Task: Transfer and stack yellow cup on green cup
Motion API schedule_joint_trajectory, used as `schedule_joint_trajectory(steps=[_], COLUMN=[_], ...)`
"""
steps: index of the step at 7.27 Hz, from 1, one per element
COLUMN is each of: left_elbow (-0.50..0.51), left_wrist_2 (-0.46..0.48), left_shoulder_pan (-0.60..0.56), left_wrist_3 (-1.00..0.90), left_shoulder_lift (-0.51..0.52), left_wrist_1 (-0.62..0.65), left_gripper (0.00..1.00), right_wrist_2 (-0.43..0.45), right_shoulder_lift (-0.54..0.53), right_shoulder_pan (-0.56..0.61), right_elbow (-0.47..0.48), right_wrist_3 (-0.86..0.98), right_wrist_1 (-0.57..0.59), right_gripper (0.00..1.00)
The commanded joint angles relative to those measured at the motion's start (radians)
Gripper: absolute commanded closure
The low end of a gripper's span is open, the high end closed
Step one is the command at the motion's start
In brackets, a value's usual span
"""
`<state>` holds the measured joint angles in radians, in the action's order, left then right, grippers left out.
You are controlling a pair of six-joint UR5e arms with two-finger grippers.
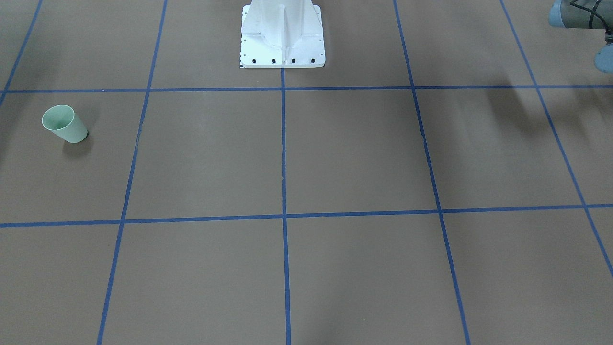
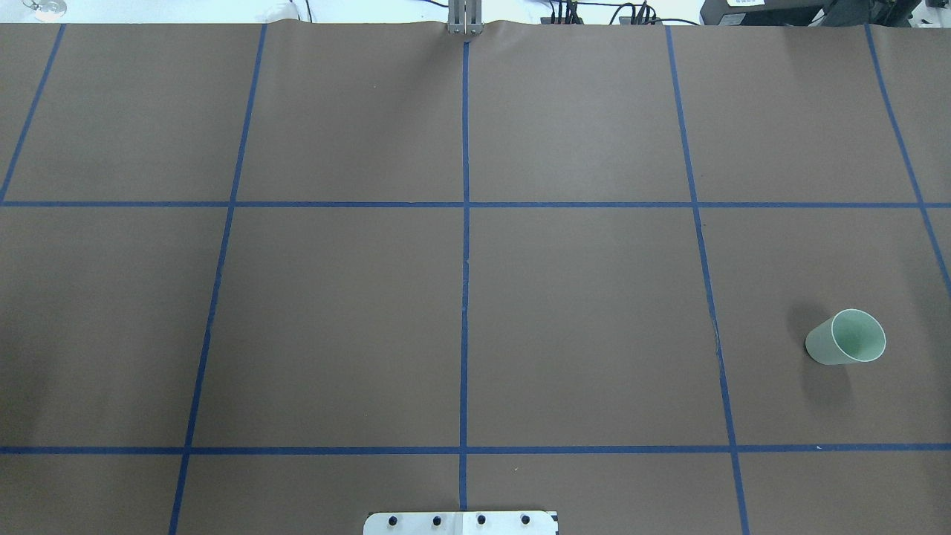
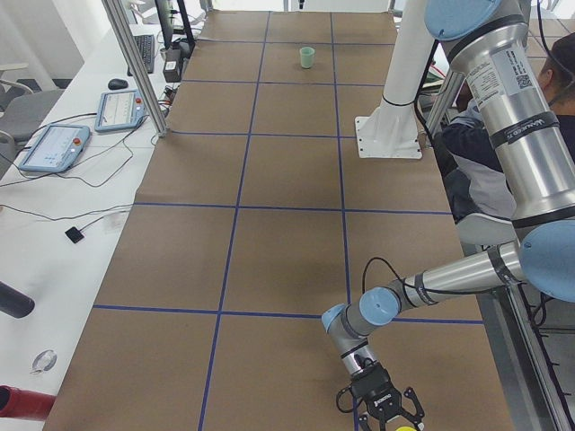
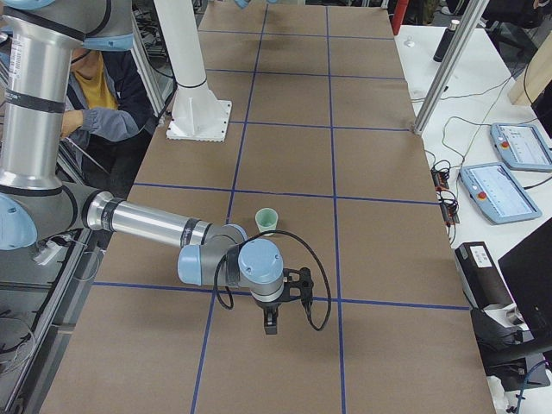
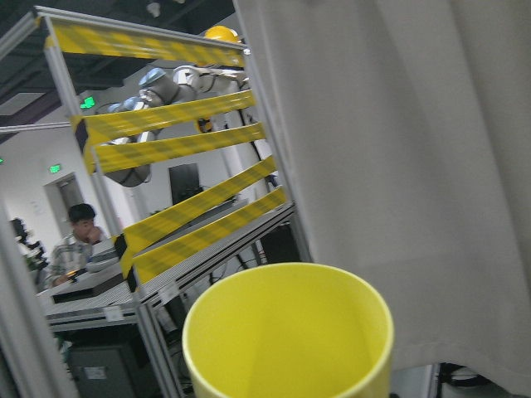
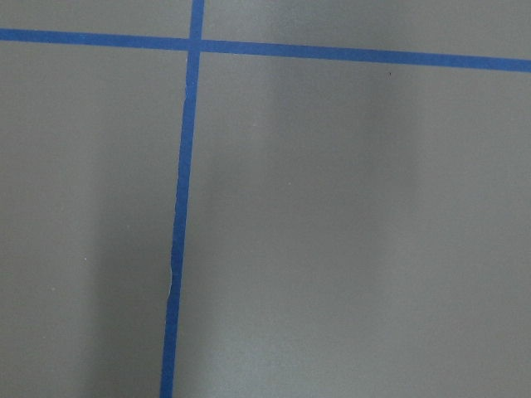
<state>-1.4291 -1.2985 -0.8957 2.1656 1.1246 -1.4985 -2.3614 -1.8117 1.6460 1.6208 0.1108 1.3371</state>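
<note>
Left gripper (image 3: 390, 418): sits low over the table's (image 2: 342, 319) left end, at the bottom edge of the left side view, on the end of the bent left arm (image 3: 503, 135). Only that side view catches it, but the jaws are clamped on the yellow cup. A yellow sliver shows right at its fingertips, cut off by the frame.

Yellow cup (image 5: 286, 332): fills the bottom centre of the left wrist view, close to the lens with its mouth toward it. The fingers are out of frame there. Behind it are a hazard-striped frame (image 5: 174, 133), a grey curtain (image 5: 398, 166) and a seated person, so that camera looks out into the room, not at the table.

Right gripper (image 4: 271, 326): points straight down near the table on the right arm (image 4: 147, 224), close to a blue tape (image 2: 465, 297) line. Again it shows in a side view only, with its jaws open. The right wrist view shows just brown cover and a tape crossing.

Green cup (image 2: 847, 338): upright, mouth up, standing alone on the robot's right side of the table. It is in the middle-row cell of the right-hand column, near the right arm's wrist and well apart from the left gripper and the yellow cup.

The robot pedestal (image 1: 282, 38) stands at the table's edge on the centre tape line. The teach pendants (image 4: 504, 168) lie on the side bench. An operator (image 4: 95, 95) sits behind the pedestal.
</note>
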Motion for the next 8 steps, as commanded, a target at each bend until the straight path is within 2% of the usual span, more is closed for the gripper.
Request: schedule_joint_trajectory(steps=[1, 2, 3, 4, 5, 6, 7, 8], left_elbow=[0.117, 0.181, 0.194, 0.194, 0.193, 0.191, 0.185, 0.179], left_wrist_2=[0.239, 0.301, 0.327, 0.327, 0.323, 0.314, 0.280, 0.230], left_shoulder_pan=[-0.087, -0.116, -0.199, -0.236, -0.242, -0.273, -0.275, -0.275], left_wrist_3=[-0.201, -0.360, -0.577, -0.745, -0.871, -0.968, -1.007, -1.061], left_shoulder_lift=[-0.011, -0.009, -0.003, 0.006, 0.062, 0.151, 0.226, 0.262], left_wrist_1=[-0.450, -0.703, -0.920, -1.077, -1.167, -1.198, -1.204, -1.288], left_gripper=[0.88, 0.88, 0.88, 0.88, 0.89, 0.91, 0.93, 0.99], right_wrist_2=[-0.001, -0.001, -0.002, -0.005, -0.007, -0.009, -0.031, -0.044], right_shoulder_lift=[0.000, 0.000, 0.003, 0.005, 0.009, 0.011, 0.009, 0.009], right_shoulder_pan=[0.000, 0.000, 0.000, 0.000, 0.000, 0.000, 0.000, 0.000], right_elbow=[0.001, 0.001, 0.001, 0.002, 0.002, 0.004, 0.005, 0.005], right_wrist_3=[0.001, -0.006, -0.014, -0.013, -0.013, -0.013, -0.014, -0.017], right_wrist_1=[-0.029, -0.062, -0.078, -0.079, -0.081, -0.081, -0.108, -0.162], right_gripper=[0.00, 0.00, 0.00, 0.00, 0.00, 0.00, 0.00, 0.00])
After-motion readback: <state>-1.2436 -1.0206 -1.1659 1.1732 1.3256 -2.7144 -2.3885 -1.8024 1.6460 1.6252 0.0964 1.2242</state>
